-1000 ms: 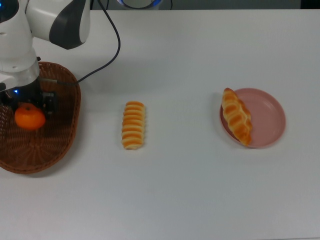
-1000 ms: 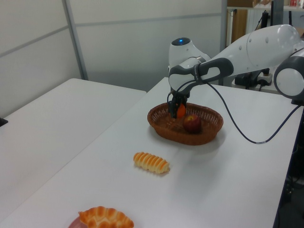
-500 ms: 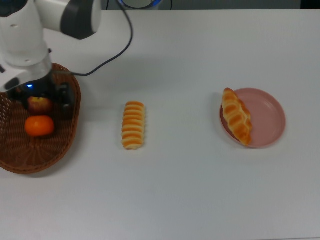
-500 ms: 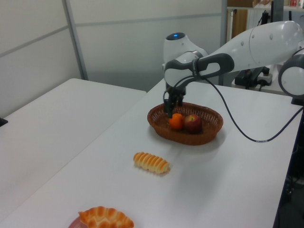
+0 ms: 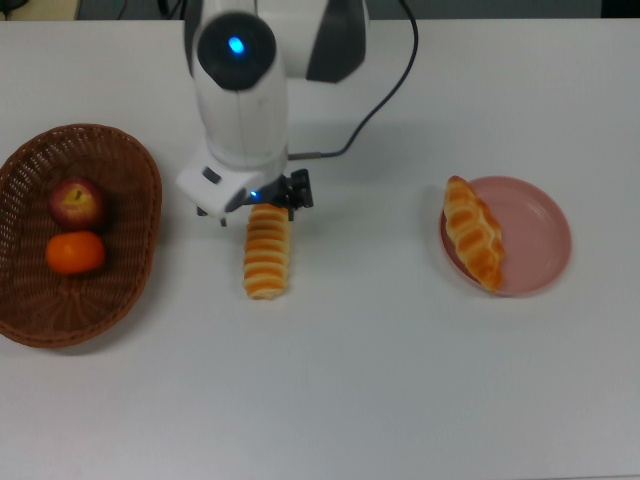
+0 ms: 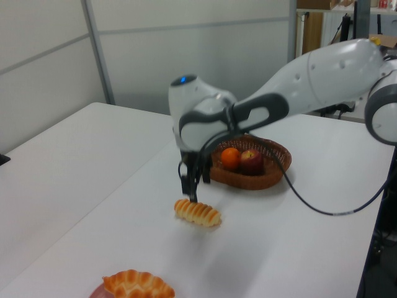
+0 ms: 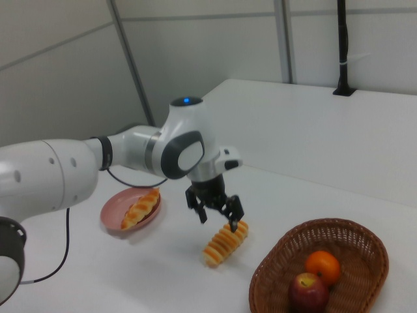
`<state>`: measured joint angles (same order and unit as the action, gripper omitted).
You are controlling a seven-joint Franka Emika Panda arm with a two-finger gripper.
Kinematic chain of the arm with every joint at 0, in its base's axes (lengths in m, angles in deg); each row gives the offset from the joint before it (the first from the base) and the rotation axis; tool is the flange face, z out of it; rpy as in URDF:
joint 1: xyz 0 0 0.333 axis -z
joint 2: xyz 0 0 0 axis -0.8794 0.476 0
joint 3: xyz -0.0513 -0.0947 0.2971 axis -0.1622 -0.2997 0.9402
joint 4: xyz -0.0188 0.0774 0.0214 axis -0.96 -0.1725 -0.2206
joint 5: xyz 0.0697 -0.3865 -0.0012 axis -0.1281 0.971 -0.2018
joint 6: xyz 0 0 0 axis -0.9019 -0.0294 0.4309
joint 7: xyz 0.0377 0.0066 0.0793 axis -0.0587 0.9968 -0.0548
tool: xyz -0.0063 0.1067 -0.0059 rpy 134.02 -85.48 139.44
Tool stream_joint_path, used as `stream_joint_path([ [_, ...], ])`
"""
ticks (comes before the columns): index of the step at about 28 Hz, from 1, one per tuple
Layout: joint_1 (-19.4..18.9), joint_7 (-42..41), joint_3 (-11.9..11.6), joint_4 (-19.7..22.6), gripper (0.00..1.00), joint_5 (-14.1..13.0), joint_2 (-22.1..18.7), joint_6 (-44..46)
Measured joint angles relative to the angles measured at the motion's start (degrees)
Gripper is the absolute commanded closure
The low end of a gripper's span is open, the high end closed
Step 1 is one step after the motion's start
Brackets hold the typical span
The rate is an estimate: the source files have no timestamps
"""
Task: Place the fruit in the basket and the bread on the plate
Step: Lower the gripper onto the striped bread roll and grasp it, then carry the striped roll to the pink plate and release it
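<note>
The ribbed loaf (image 5: pixel 266 256) (image 6: pixel 198 212) (image 7: pixel 226 242) lies on the white table between basket and plate. My gripper (image 5: pixel 252 204) (image 6: pixel 191 190) (image 7: pixel 219 212) hangs open just above the loaf's end, one finger on each side, holding nothing. The brown wicker basket (image 5: pixel 150 180) (image 6: pixel 248 182) (image 7: pixel 273 287) holds the dark red apple (image 5: pixel 77 203) (image 6: pixel 251 160) (image 7: pixel 307 291) and the orange mandarin (image 5: pixel 75 252) (image 6: pixel 230 158) (image 7: pixel 323 266). The braided loaf (image 5: pixel 473 232) (image 6: pixel 138 284) (image 7: pixel 142 207) rests along the edge of the pink plate (image 5: pixel 535 235) (image 6: pixel 96 292) (image 7: pixel 111 212).
The arm's black cable (image 5: pixel 385 85) trails over the table behind the loaf. A second white table (image 6: pixel 56 167) stands on the left view's left across a gap. A black pole (image 7: pixel 342 45) rises at the far table edge in the right view.
My gripper let go of the mandarin into the basket beside the apple. It then left the basket and travelled to the ribbed loaf, and now hovers open over its end.
</note>
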<state>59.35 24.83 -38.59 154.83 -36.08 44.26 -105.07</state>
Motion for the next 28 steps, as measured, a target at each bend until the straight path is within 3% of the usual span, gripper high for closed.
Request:
stream_joint_path([
  [7, -1.1, 1.6, 0.0, 0.8, 0.03, 0.0, 5.4, -1.4],
  [10, -1.1, 1.6, -0.1, 0.8, 0.24, 0.0, 5.9, -1.6],
  [11, -1.1, 1.6, -0.1, 0.8, 0.50, 0.0, 5.9, -1.6],
  [14, -1.1, 1.8, -0.1, 0.7, 0.71, 0.0, 5.6, -1.6],
  [16, -1.1, 2.1, -0.1, 0.6, 0.79, 0.0, 5.4, -1.6],
  [28, -3.5, 4.9, 0.0, 0.3, 0.82, 0.0, 3.5, -0.8],
])
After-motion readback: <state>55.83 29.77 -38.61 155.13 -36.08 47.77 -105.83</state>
